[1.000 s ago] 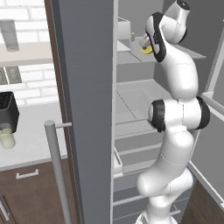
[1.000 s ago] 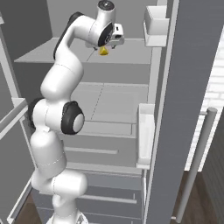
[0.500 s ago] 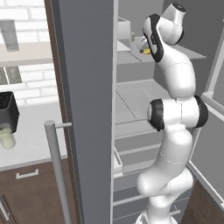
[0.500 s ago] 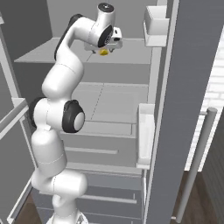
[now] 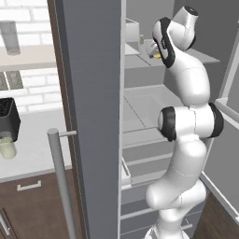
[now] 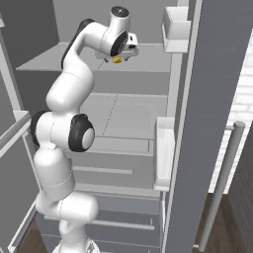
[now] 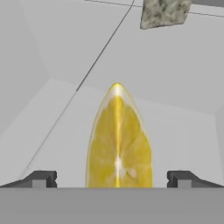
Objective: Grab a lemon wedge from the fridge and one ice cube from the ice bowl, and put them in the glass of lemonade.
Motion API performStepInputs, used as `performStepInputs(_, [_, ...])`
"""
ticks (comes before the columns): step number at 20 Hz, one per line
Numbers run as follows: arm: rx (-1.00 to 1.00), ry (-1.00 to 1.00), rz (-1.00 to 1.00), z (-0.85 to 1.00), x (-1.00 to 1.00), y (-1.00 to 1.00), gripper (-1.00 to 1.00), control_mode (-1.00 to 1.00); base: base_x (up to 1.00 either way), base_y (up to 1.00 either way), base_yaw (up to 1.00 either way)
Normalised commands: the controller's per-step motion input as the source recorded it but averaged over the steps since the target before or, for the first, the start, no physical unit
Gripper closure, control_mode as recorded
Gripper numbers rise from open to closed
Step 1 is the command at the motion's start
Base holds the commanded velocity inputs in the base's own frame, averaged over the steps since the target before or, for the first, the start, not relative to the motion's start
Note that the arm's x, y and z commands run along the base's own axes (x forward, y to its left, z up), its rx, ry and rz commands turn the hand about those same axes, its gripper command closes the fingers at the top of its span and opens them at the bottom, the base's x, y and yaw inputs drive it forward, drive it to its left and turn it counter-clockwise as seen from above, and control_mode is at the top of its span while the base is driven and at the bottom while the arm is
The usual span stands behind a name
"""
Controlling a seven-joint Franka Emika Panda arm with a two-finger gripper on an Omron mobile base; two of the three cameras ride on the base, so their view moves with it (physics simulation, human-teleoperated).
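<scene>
Inside the open fridge (image 6: pixel 217 99), the lemon wedge (image 7: pixel 119 144) lies on an upper shelf, bottom centre of the hand view, between the spread-wide fingers of the gripper (image 7: pixel 112 178). Light, soft and likely slippery, it wants a gentle pinch across its flat sides. The arm reaches high, upper centre of the right base view.

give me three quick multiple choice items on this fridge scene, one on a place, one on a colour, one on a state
1. Where does the lemon wedge lie?
A. on a fridge shelf
B. on the counter
C. in a drawer

2. What colour is the wedge?
A. green
B. yellow
C. red

3. How is the claw?
A. shut on the wedge
B. open, a finger on each side of the wedge
C. shut and empty

Answers: 1 A, the right base view shows it on the upper grey shelf. 2 B, its flesh is bright yellow. 3 B, the hand view shows gaps between both fingertips and the wedge.
</scene>
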Motion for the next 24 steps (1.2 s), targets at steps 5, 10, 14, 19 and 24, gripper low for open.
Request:
performStepInputs(5, [0.00,0.00,0.00,-0.03,0.00,0.00,-1.00,-1.00,0.00,0.00,0.00])
performStepInputs(10, [0.00,0.00,0.00,0.00,0.00,0.03,1.00,-1.00,0.00,0.00,0.00])
performStepInputs(14, [0.00,0.00,0.00,0.00,0.00,0.00,1.00,-1.00,0.00,0.00,0.00])
performStepInputs(19, [0.00,0.00,0.00,0.00,-0.24,0.00,1.00,-1.00,0.00,0.00,0.00])
performStepInputs(24, [0.01,-0.18,0.00,-0.02,-0.89,-0.01,1.00,-1.00,0.00,0.00,0.00])
